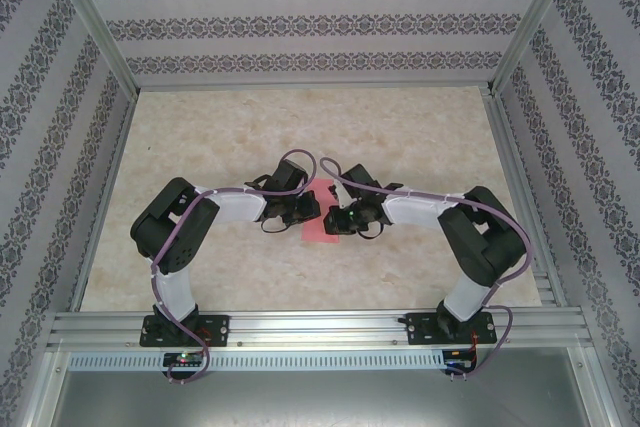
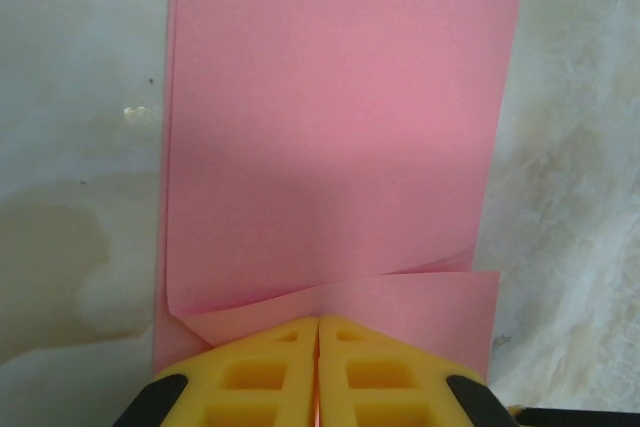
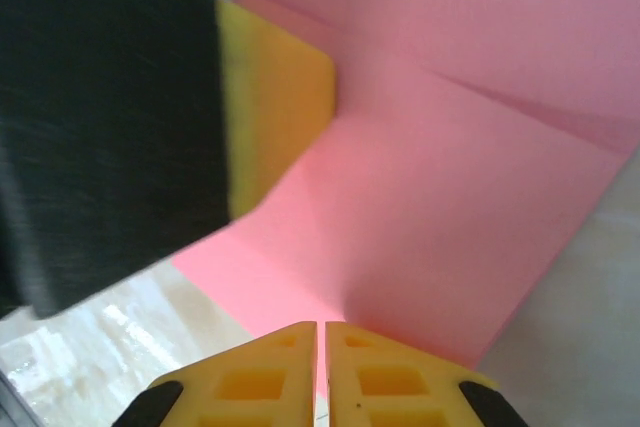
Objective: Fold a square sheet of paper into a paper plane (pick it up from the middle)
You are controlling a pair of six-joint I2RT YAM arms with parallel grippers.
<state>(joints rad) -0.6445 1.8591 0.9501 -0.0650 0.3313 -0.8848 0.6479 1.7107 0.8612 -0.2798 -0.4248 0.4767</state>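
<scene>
Both arms meet at centre frame in the top view, over the pink paper sheet (image 1: pixel 318 230) on the table (image 1: pixel 300 127). Left gripper (image 2: pixel 318 332) jaws are pressed together, pressing on the sheet's folded flap; right gripper (image 3: pixel 322 339) jaws are nearly shut over the sheet.

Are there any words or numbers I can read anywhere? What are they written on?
There are none to read.
The square sheet of paper is plain pink with no writing.
The left pincer and the right pincer, both over it, are bare yellow with no label.
The walls have only a flowery pattern, not letters.
The small parts by the arm bases are too small to read.
</scene>
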